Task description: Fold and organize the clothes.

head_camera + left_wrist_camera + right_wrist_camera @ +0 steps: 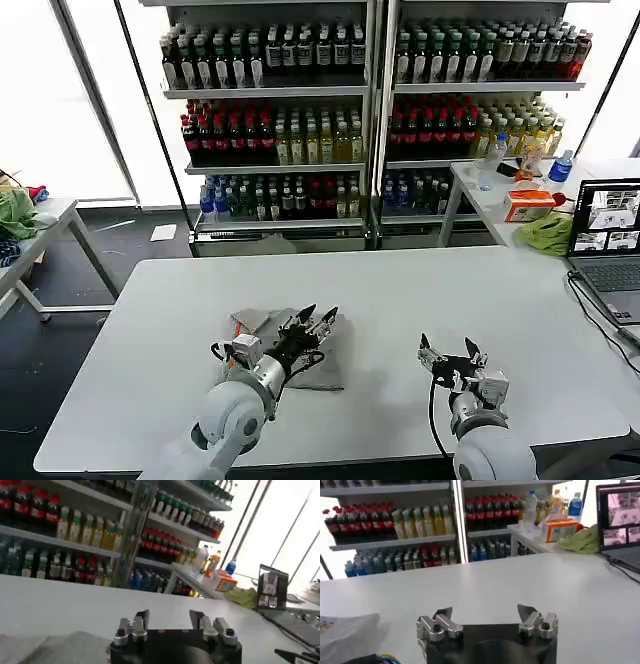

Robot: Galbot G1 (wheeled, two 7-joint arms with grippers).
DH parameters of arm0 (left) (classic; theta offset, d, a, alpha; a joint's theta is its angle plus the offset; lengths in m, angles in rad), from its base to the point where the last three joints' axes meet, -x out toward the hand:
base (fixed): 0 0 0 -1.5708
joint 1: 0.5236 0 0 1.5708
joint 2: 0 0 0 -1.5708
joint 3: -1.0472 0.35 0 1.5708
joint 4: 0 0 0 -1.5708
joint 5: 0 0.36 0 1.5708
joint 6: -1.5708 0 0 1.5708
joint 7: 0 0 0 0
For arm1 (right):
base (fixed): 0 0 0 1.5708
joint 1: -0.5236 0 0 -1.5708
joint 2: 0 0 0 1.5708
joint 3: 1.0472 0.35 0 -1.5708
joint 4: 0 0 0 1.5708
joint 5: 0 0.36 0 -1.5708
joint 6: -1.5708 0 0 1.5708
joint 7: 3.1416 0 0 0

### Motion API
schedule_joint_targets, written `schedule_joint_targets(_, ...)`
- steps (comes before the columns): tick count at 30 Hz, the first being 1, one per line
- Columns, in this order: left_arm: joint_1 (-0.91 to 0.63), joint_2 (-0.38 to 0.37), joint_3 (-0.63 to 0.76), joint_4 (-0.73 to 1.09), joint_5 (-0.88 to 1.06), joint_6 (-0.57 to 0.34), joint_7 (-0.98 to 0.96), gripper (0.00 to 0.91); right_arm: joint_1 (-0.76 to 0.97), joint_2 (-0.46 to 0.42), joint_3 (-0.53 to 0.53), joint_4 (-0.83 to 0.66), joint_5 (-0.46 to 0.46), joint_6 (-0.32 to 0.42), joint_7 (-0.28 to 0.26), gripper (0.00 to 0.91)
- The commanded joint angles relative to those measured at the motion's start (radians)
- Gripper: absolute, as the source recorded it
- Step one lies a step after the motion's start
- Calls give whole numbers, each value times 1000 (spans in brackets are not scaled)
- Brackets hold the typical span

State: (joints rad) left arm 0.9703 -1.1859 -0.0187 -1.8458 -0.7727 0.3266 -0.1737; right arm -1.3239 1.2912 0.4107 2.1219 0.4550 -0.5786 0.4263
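White table (400, 300), broad and mostly bare. A folded grey T-shirt (325, 365) lies flat on it, right under the left gripper's fingers (318, 319). Well beyond the right gripper's fingers (470, 350), a laptop (605, 250) sits at the table's edge, with what looks like a black cable (590, 305) beside it.

Bright daylight through blown-out windows (95, 90) behind; white table (420, 290) evenly lit, shadows faint. Left wrist view soft, shelf bottles (75, 527) blurred.

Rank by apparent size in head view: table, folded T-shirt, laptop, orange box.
1. table
2. folded T-shirt
3. laptop, cut off by the frame edge, so its rank against the T-shirt is unsure
4. orange box
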Motion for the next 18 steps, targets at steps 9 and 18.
schedule_joint_targets(9, -2, 139, -157, -30, 62, 55, -92, 907, 181, 19, -158, -118, 367, -2, 69, 907)
schedule_joint_targets(18, 76, 237, -317, -73, 58, 59, -114, 907, 348, 55, -290, -258, 391, -4, 80, 907)
